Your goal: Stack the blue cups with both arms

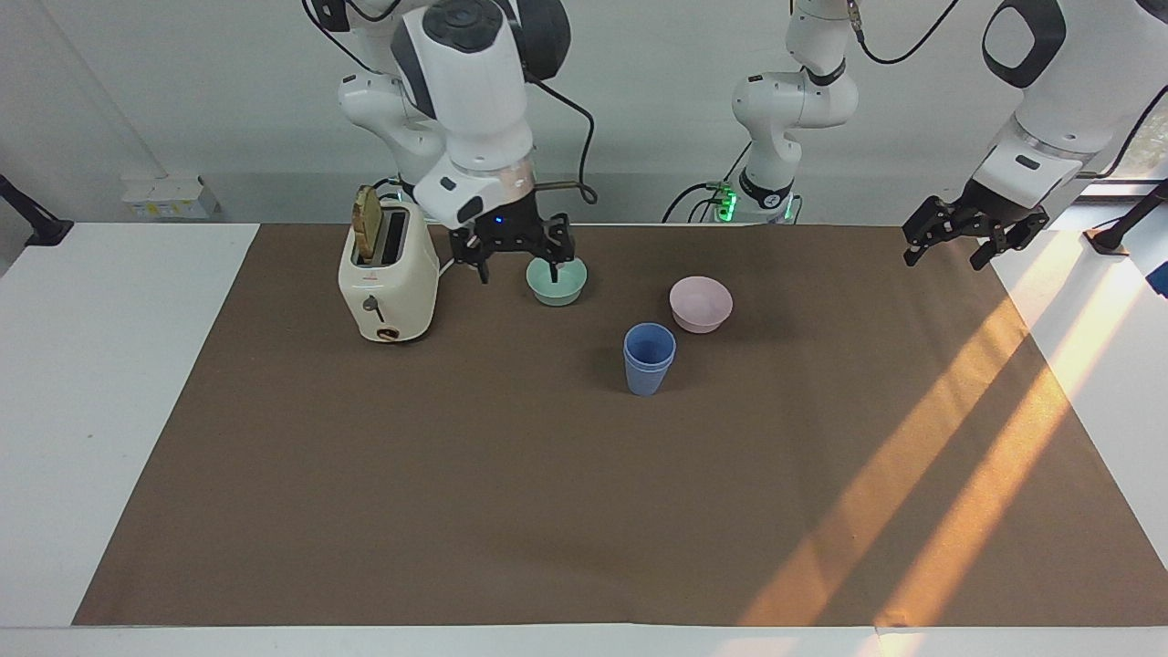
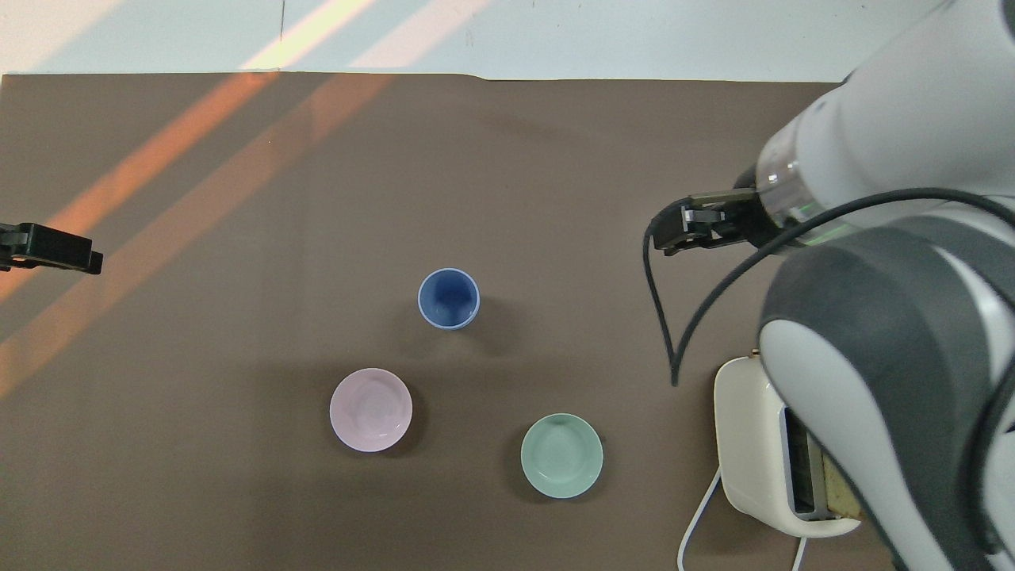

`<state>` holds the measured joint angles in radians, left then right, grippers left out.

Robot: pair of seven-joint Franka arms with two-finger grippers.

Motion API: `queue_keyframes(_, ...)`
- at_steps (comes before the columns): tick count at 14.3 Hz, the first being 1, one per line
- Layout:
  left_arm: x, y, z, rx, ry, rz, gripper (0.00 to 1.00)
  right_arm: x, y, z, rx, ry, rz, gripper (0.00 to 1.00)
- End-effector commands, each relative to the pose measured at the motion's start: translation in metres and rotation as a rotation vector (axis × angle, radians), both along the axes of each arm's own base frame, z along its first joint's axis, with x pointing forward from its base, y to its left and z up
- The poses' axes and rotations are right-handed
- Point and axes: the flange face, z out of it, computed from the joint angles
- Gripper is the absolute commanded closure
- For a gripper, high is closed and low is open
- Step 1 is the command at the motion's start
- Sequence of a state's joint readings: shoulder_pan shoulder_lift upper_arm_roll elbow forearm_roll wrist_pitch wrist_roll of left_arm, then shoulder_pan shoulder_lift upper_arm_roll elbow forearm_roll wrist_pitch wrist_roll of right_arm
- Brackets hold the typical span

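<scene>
The two blue cups (image 1: 649, 358) stand upright on the brown mat, one nested in the other, with both rims showing. In the overhead view the stack (image 2: 449, 297) is seen from the top. No gripper touches it. My right gripper (image 1: 516, 262) is open and empty, raised over the mat between the toaster and the teal bowl; it also shows in the overhead view (image 2: 674, 234). My left gripper (image 1: 954, 245) is open and empty, and waits raised over the mat's edge at the left arm's end; its tip shows in the overhead view (image 2: 47, 247).
A cream toaster (image 1: 388, 278) with a slice of bread stands at the right arm's end, also in the overhead view (image 2: 753, 444). A teal bowl (image 1: 557, 280) and a pink bowl (image 1: 701, 304) sit nearer to the robots than the cups. Two smaller arms (image 1: 776, 109) stand at the back.
</scene>
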<state>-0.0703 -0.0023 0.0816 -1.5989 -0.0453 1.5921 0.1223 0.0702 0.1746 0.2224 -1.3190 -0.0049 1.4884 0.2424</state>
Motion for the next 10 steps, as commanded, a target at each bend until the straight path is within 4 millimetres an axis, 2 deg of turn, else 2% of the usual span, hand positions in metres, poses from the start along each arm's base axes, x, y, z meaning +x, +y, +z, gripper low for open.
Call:
queue_keyframes(1,0.002,-0.008,0.004,-0.009,0.009,-0.017,0.00,0.001,-0.039,0.011,-0.035,-0.010,0.061,0.00)
queue_keyframes(2,0.002,-0.006,0.004,-0.009,0.009,-0.014,0.00,0.002,-0.049,0.013,-0.038,-0.014,0.072,0.00)
queue_keyframes(4,0.002,0.000,0.004,-0.009,0.009,-0.004,0.00,0.009,-0.093,0.012,-0.034,-0.020,0.056,0.00)
queue_keyframes(5,0.002,0.001,0.004,-0.009,0.009,-0.002,0.00,0.008,-0.105,0.014,-0.039,-0.022,0.073,0.00)
queue_keyframes(8,0.002,0.002,0.004,-0.009,0.007,0.003,0.00,0.004,-0.134,0.002,-0.051,-0.036,0.078,0.00)
queue_keyframes(10,0.002,0.001,0.004,-0.009,0.009,0.003,0.00,0.004,-0.140,-0.013,-0.049,-0.010,0.071,0.00)
